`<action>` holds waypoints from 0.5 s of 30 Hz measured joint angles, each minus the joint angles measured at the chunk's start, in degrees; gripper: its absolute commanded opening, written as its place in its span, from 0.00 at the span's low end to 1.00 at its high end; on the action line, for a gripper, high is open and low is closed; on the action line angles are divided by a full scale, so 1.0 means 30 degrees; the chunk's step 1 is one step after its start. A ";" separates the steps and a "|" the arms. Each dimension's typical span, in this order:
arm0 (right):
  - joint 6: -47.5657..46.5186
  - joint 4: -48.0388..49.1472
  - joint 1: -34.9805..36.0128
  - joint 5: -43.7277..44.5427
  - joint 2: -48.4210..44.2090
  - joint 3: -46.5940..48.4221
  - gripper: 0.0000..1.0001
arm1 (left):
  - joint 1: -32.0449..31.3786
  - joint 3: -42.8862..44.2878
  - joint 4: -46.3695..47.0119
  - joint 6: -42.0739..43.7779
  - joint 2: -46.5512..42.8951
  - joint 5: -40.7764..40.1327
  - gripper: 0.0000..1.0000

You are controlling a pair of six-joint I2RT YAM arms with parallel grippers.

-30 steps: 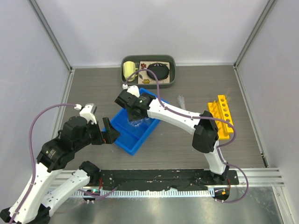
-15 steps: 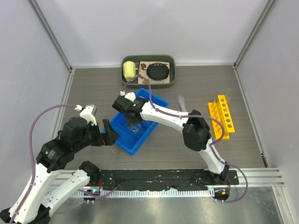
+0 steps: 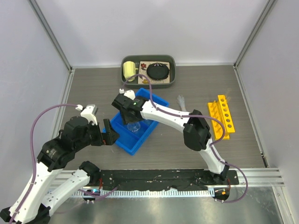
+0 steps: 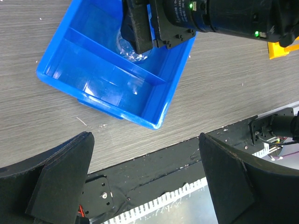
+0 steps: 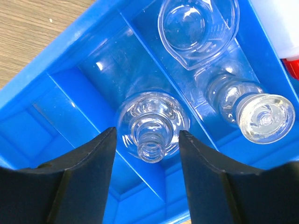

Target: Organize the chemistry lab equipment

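1. One left gripper (image 4: 145, 154) was just beside the left corner of the bin. Its two fingers stood wide apart and held nothing.
2. One blue bin (image 3: 134, 145) lay at an angle on the table (image 3: 93, 88), with dividers inside.
3. One right gripper (image 5: 147, 140) pointed down into the bin. Its fingers were parted, one on each side of a flask's neck, with a gap to the neck on both sides, so it gripped nothing.
4. In the bin I counted two flasks, one beaker and one bottle.
5. The flask (image 5: 152, 122) between the fingers stood upright in the middle lane. It was clear glass with a round body, a narrow neck and an open mouth.
6. Across the divider to the right were the beaker (image 5: 196, 28), clear and with a pouring lip, and just beside it the second flask (image 5: 261, 114), clear and with a wide flat rim.
7. The bottle (image 5: 275, 9) was white with a red cap. Only a part of it showed at the right edge.
8. One grey tray (image 3: 172, 77) at the back held one yellow mug (image 3: 128, 70) and one black disc (image 3: 158, 71).
9. A small bundle of thin clear tubes (image 3: 181, 100) lay on the table between the bin and the rack. I could not tell their number.
10. One yellow rack (image 3: 222, 116) with one row of holes lay at the right, well apart from the bin.
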 measured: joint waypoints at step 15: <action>-0.1013 -0.0707 -0.1049 0.1100 -0.4167 -0.0015 0.67 | 0.0000 0.0270 -0.0474 -0.0015 0.0772 -0.0525 1.00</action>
